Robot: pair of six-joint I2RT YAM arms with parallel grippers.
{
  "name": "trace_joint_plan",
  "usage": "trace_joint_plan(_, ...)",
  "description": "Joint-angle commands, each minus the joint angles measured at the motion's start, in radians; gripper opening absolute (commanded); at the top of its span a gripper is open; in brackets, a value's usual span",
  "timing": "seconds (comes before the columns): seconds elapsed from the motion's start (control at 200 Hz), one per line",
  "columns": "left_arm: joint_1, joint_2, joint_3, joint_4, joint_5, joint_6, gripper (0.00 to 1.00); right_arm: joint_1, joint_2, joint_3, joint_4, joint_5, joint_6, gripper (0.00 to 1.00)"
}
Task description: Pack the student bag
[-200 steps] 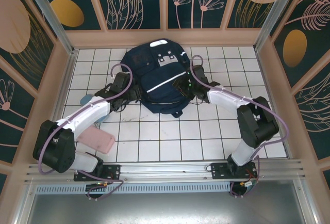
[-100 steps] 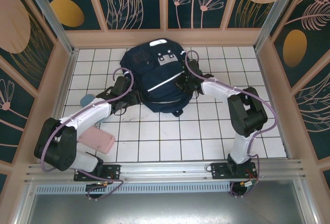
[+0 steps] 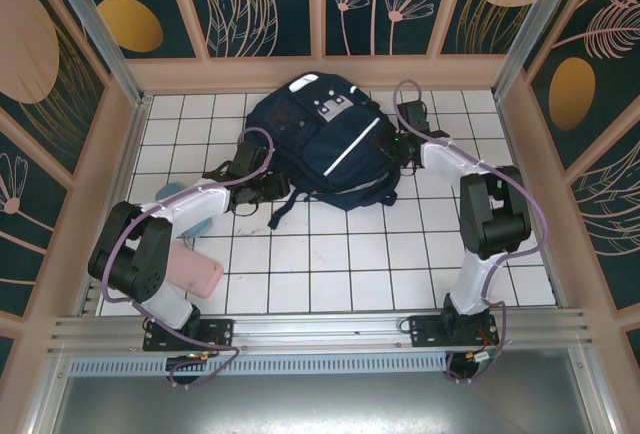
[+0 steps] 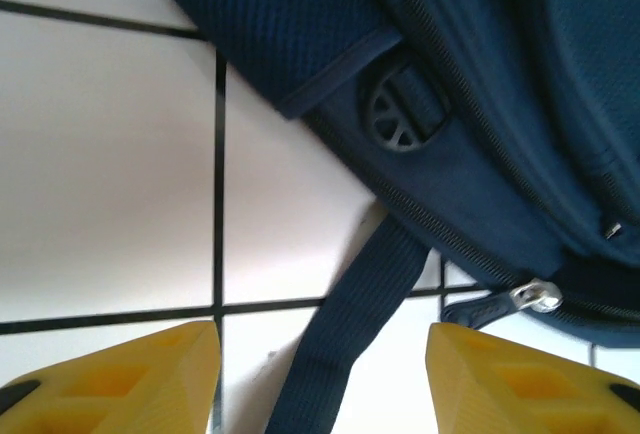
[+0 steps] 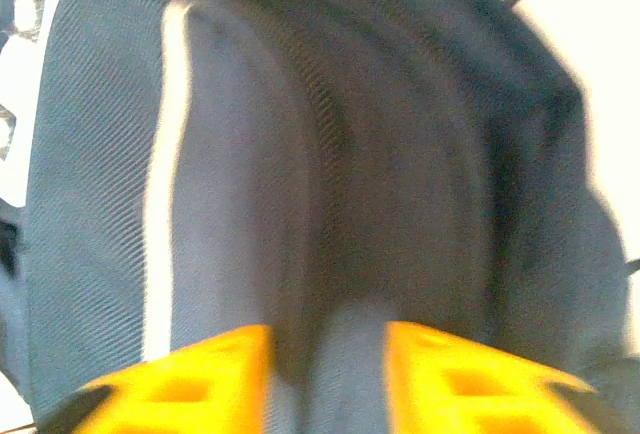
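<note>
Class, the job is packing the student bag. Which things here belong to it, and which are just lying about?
In the job:
- bag
- left gripper, at the bag's strap
- right gripper, at the bag's side

Lying about:
- pink case
- light-blue thing, partly under the left arm
Neither is near a gripper; they may be meant for packing.

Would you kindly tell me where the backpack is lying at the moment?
Seen from above, the backpack lies centred near the back wall, the left gripper at its near-left edge and the right gripper at its right side.
</note>
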Motion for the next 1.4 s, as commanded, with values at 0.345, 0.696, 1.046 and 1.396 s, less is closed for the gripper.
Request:
trace_joint_plan(0.345,0.024,-0.105,-0.063,0.112,-0.229,-0.184,0.76,0.431,-0.258,-0.124,-0.216,0.227,0.145,0.45)
trace_joint_plan(0.696,0.109,-0.216,-0.189,0.146,-0.240,-0.216,0.80,0.602,-0.008,-0.032,-0.120,0.221,0.382,0.37)
trace_joint_plan(1.046,0.117,-0.257,-0.213,0.154,-0.255,-0.182,0.81,0.622,0.138,0.060,-0.078,0.248,0.548,0.40)
trace_joint_plan(1.396,0.117,-0.266,-0.238,0.169,-0.246,-0.170,0.81,0.609,0.211,0.147,-0.147,0.328,0.635,0.34)
